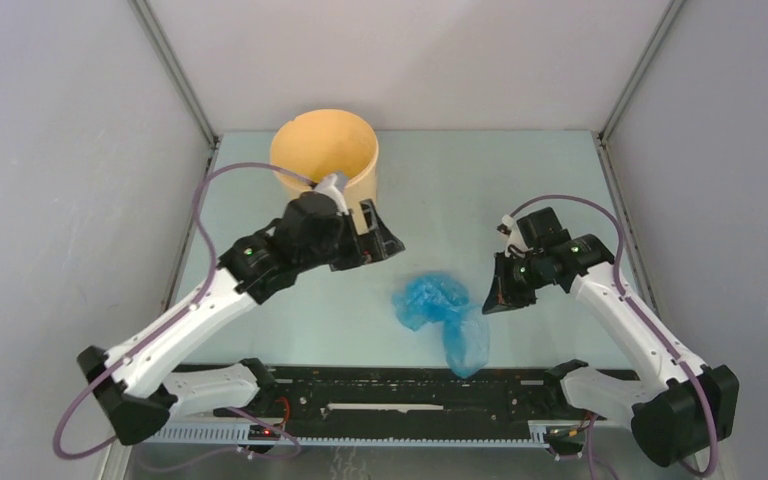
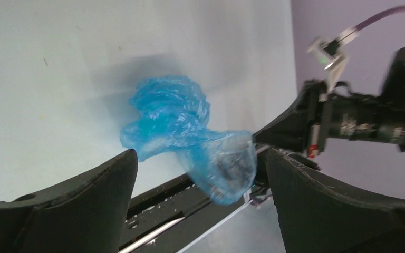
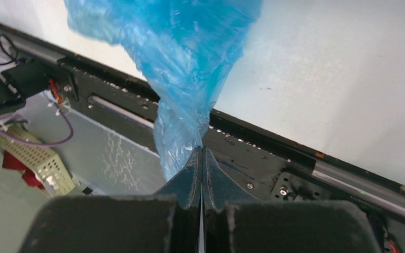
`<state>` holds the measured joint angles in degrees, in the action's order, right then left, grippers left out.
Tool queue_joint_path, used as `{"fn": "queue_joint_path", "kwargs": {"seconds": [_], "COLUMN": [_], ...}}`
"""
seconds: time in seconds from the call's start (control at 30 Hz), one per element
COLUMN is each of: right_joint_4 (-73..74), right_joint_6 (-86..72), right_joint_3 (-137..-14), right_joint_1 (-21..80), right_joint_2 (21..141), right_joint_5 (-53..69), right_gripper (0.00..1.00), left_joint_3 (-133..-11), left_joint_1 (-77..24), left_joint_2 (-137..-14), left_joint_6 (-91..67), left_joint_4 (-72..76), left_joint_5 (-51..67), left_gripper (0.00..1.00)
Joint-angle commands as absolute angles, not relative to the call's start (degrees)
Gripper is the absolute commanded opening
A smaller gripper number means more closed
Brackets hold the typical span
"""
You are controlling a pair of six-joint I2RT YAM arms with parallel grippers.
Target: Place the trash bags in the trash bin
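Observation:
The light-blue trash bag lies crumpled on the table's middle front, one end stretching toward the near edge. The pale yellow-tan trash bin stands upright at the back left. My right gripper sits at the bag's right edge. In the right wrist view its jaws are pressed together with the bag's film rising from their tips. My left gripper is open and empty, just in front of the bin, left of and behind the bag. In the left wrist view the bag lies beyond its wide-apart fingers.
A black rail runs along the table's near edge, under the bag's drooping end. Grey enclosure walls stand at the left, right and back. The right arm shows in the left wrist view, close to the bag.

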<state>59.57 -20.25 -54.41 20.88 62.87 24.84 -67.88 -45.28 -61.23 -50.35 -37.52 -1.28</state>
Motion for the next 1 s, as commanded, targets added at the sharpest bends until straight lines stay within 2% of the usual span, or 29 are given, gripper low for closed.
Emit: {"fn": "queue_joint_path", "kwargs": {"seconds": [0.0, 0.1, 0.2, 0.33, 0.4, 0.5, 0.7, 0.97], "right_joint_4": [62.01, 59.53, 54.76, 46.3, 40.07, 30.49, 14.65, 19.81], "right_joint_6": [-21.82, -20.62, -18.95, -25.87, -31.56, -40.42, -60.94, -64.61], "right_joint_3": [-56.05, -58.04, -60.78, -62.22, -62.63, -63.08, -67.42, -70.93], "right_joint_1": [16.39, 8.9, 7.31, 9.9, 14.19, 17.53, 13.49, 13.27], "right_joint_2": [59.6, 57.49, 60.31, 65.68, 65.5, 64.94, 63.84, 62.01], "right_joint_5": [17.89, 22.9, 31.43, 47.19, 48.9, 53.68, 61.75, 56.58], "right_gripper": [0.0, 0.0, 0.0, 0.0, 0.0, 0.0, 0.0, 0.0], "left_joint_3": [-66.18, -65.35, -65.28, -66.59, -66.96, -66.15, -64.58, -67.19], "left_joint_1": [-47.69, -48.19, -48.37, -48.39, -48.36, -48.35, -48.42, -49.71], "left_joint_2": [-65.81, -67.75, -68.75, -69.23, -68.47, -66.35, -62.45, -60.65], "left_joint_6": [-48.09, -48.1, -47.46, -45.91, -45.56, -45.52, -45.05, -40.83], "left_joint_4": [-36.91, -35.27, -34.02, -33.84, -33.33, -31.22, -29.65, -32.18], "left_joint_5": [1.05, 2.01, 2.66, 3.14, 3.48, 4.54, 4.75, 2.27], "left_gripper": [0.95, 0.94, 0.93, 0.87, 0.8, 0.78, 0.93, 1.0]}}
